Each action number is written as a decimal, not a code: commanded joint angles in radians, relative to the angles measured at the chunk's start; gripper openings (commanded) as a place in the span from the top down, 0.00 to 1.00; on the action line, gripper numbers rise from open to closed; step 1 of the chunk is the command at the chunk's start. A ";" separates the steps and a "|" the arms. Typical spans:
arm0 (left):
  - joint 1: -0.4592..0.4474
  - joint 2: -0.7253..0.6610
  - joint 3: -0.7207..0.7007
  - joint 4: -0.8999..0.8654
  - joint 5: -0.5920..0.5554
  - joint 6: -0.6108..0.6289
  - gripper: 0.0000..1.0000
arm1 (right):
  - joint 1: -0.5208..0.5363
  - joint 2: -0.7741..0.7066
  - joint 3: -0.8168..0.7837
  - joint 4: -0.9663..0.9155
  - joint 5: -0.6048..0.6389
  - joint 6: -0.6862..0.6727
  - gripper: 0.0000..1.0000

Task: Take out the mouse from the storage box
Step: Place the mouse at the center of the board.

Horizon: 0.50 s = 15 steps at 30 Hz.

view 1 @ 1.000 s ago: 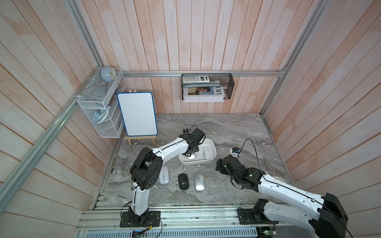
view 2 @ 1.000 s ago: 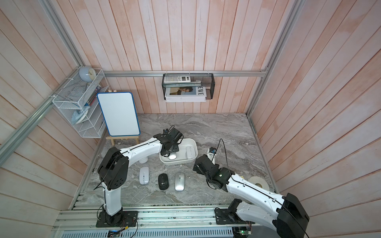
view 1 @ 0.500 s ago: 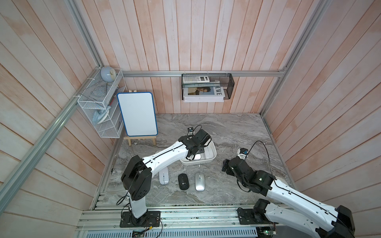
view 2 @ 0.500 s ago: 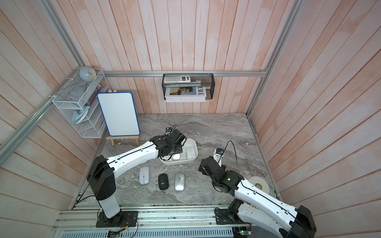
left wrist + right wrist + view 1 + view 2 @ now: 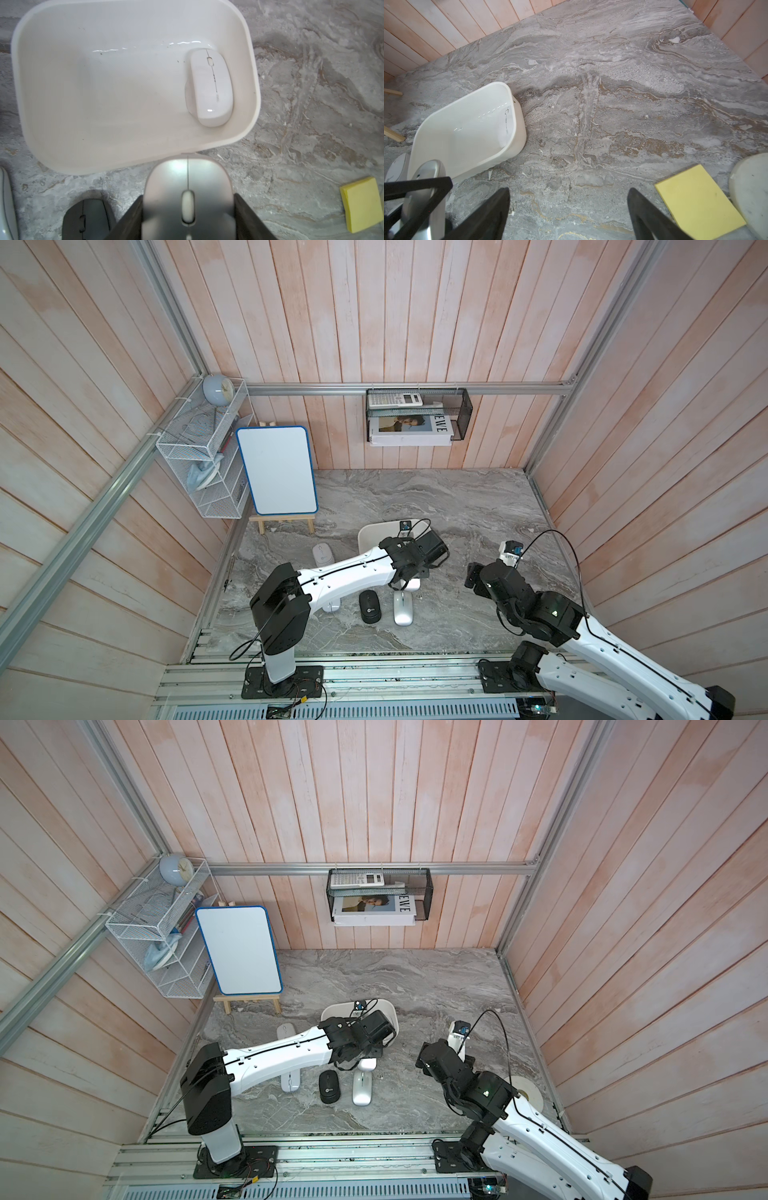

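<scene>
The mouse (image 5: 188, 199), a silver-grey one, sat clamped between the two jaws of the left gripper (image 5: 188, 216), hanging just outside the near rim of the storage box (image 5: 133, 160). A second, white mouse (image 5: 211, 87) lay inside the tub against one short wall. The tub rested near the middle of the marble bench (image 5: 457, 506), partly covered by the left arm in both top views. Close beneath the held mouse, towards the bench's front edge, lay a black mouse (image 5: 369, 606) and a silver mouse (image 5: 403, 608) side by side, with another white mouse (image 5: 290, 1080) half hidden under the arm. One more white mouse (image 5: 323, 554) lay towards the left edge. The right gripper (image 5: 569, 209) hung with its jaws wide apart and empty over bare marble, a yellow sticky-note pad (image 5: 699, 205) just beside it.
</scene>
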 commanded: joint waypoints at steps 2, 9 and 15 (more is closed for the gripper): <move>-0.061 -0.009 -0.007 0.005 -0.012 -0.040 0.45 | -0.006 -0.044 0.011 -0.106 0.035 0.034 0.08; -0.111 0.099 0.035 0.034 0.052 -0.053 0.46 | -0.006 -0.118 -0.013 -0.164 0.036 0.077 0.08; -0.116 0.190 0.081 0.062 0.097 -0.058 0.46 | -0.005 -0.172 -0.038 -0.183 0.034 0.081 0.08</move>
